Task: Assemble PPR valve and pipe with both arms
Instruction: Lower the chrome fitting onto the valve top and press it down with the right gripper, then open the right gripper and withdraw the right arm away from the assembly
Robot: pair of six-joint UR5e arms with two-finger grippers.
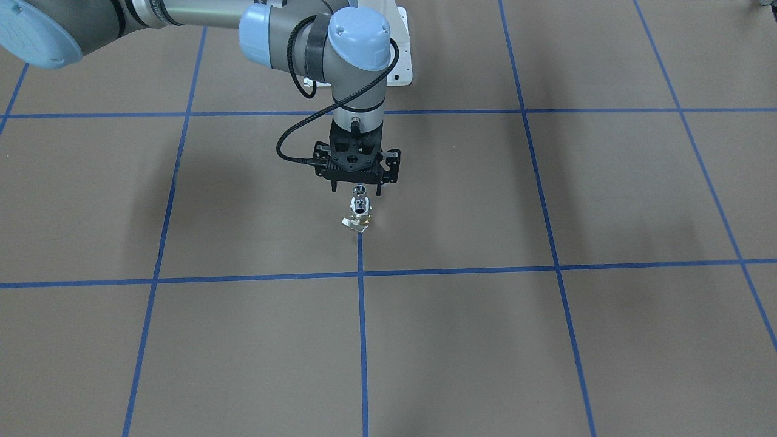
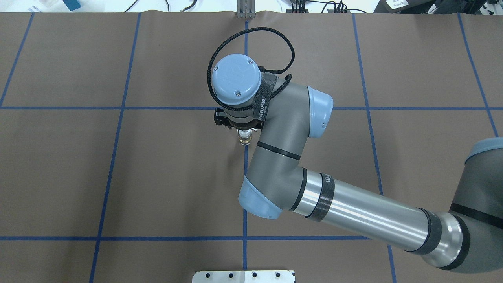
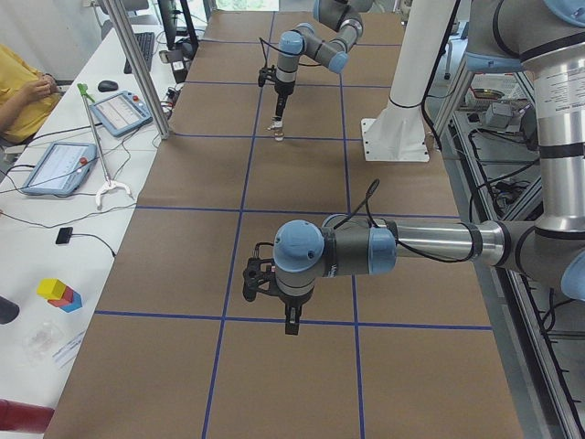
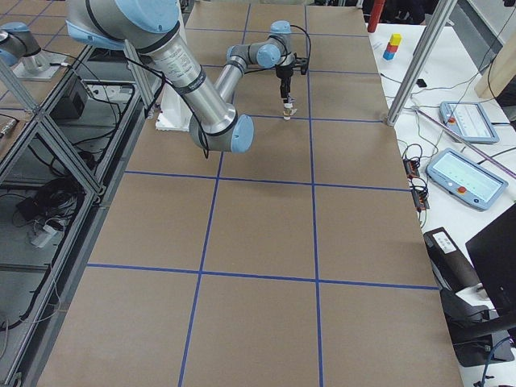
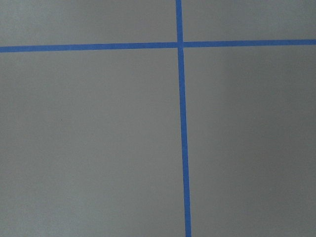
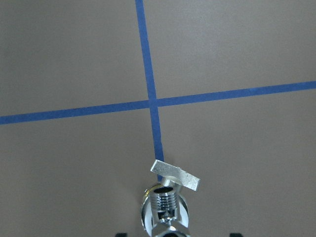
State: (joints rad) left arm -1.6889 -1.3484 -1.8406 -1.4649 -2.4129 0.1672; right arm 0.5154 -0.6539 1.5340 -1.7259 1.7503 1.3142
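Observation:
The PPR valve (image 1: 362, 213) stands upright on the brown table on a blue tape line, brass body low, a flat silver-white lever tab (image 6: 176, 176) sticking out sideways. The chrome pipe (image 1: 359, 192) sits on top of it, open round end up. My right gripper (image 1: 357, 191) hangs straight above them, open, its fingertips (image 6: 121, 235) wide apart on either side and touching neither. The overhead view shows only a bit of the valve (image 2: 244, 138) below the wrist. My left gripper (image 3: 291, 322) hovers over bare table far from the parts; I cannot tell whether it is open or shut.
The white pedestal base (image 1: 400, 60) stands behind the right arm. Blue tape lines (image 5: 182, 123) grid the brown table. A side bench carries tablets (image 3: 55, 166) and coloured blocks (image 3: 59, 293), with a person's yellow sleeve (image 3: 16, 91) at its far end.

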